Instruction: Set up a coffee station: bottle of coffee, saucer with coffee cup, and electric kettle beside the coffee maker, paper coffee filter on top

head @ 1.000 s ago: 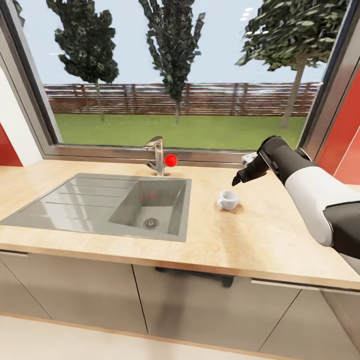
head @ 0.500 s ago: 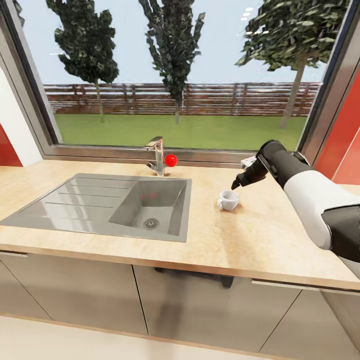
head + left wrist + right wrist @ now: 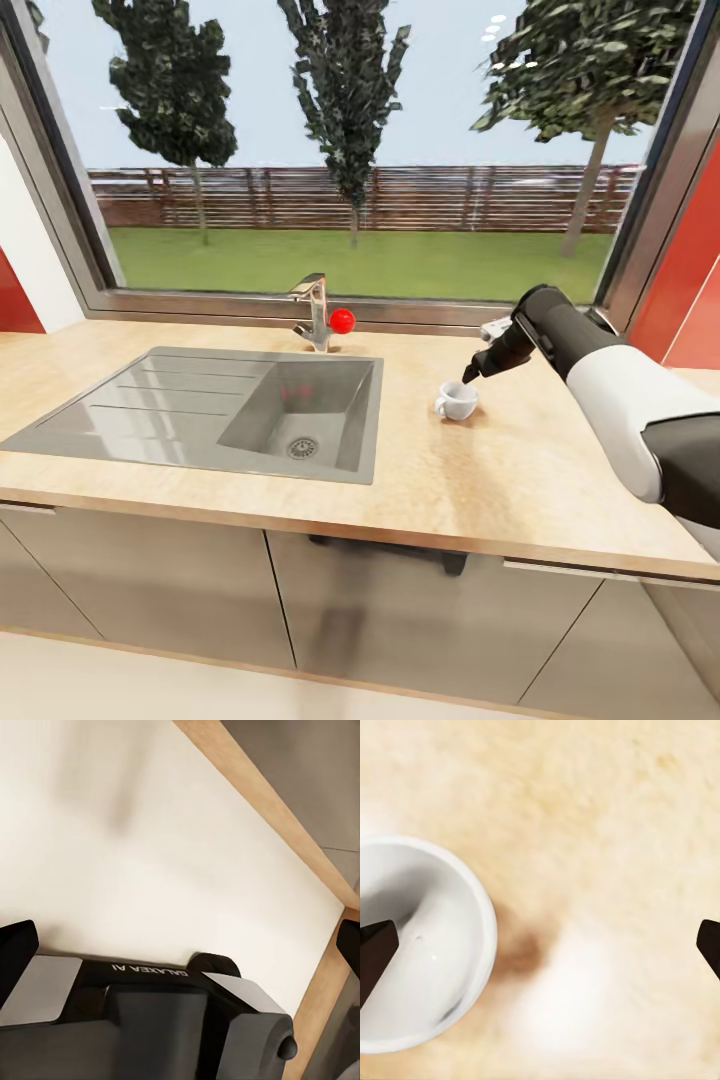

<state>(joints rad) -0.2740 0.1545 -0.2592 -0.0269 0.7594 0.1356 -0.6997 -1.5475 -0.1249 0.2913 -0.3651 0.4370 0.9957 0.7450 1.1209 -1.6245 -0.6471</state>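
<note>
Right claw, fingers spread, hovers just above the coffee cup on the desk; one fingertip overlaps the bowl, the other stands wide of it. Descend off-centre and you may tip the cup. Sink lies at 9 o'clock; open desk from 3 to 6.

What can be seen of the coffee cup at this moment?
The coffee cup is small, white and glossy like ceramic, with a handle on the side facing the sink. It stands upright and empty on the bare light wood countertop, no saucer beneath it. The right gripper hovers just above its rim, open; in the right wrist view one fingertip sits over the bowl. No contact is evident.
</note>
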